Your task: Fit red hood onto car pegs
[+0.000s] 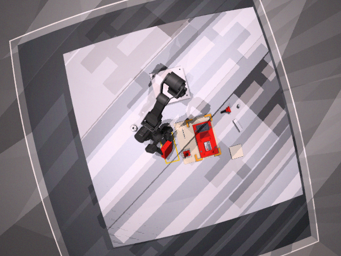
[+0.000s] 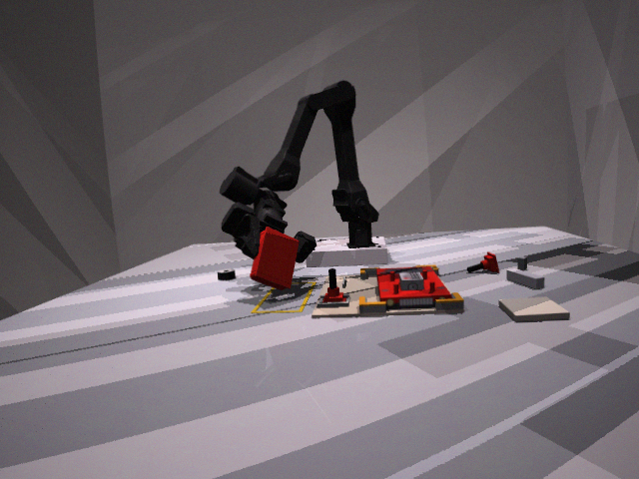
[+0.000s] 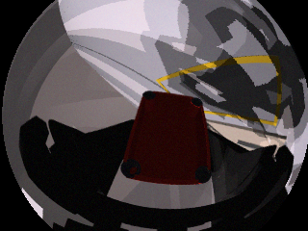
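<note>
The red hood is held in the air, steeply tilted, above the yellow outline. My gripper is shut on it, one finger at each side. In the wrist view its dark hollow inside and four corner bosses show. The red chassis lies in the jig, to the right of the gripper in the top and exterior views. The grey engine block sits on its deck with short red pegs around it.
A red piece with an upright black stem stands on the jig's near left part. Right of the jig lie another red piece, a grey bar and a cream tile. A small round part lies left.
</note>
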Robot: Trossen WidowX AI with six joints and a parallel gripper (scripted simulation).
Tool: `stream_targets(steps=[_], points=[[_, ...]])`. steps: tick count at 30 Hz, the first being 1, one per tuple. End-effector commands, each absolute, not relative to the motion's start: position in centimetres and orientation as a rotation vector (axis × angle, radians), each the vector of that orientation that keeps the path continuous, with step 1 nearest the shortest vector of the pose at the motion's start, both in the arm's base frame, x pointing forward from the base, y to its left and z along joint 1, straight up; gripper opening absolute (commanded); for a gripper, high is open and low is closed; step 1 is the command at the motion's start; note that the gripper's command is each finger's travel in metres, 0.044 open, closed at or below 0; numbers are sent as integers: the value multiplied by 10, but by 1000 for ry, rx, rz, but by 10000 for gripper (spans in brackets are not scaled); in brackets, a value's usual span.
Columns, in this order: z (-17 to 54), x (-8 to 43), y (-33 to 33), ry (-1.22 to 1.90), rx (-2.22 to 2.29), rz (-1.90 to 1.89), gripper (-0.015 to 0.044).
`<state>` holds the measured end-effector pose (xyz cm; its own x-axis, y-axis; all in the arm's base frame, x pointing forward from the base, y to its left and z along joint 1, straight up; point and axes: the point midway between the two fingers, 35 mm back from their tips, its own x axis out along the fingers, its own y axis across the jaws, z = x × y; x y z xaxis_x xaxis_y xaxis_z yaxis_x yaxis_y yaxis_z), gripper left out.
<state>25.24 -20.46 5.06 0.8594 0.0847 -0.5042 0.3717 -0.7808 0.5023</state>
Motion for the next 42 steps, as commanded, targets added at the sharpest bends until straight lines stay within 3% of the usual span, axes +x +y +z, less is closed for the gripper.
stream_targets(steps=[1, 11, 17, 34, 42], points=[[46, 250, -205, 302, 2531, -645, 0], [22, 242, -206, 209, 2845, -749, 0], [29, 245, -207, 232, 2769, -722, 0], [28, 245, -207, 223, 2799, -718, 440], [48, 218, -219, 210, 2844, -776, 440]])
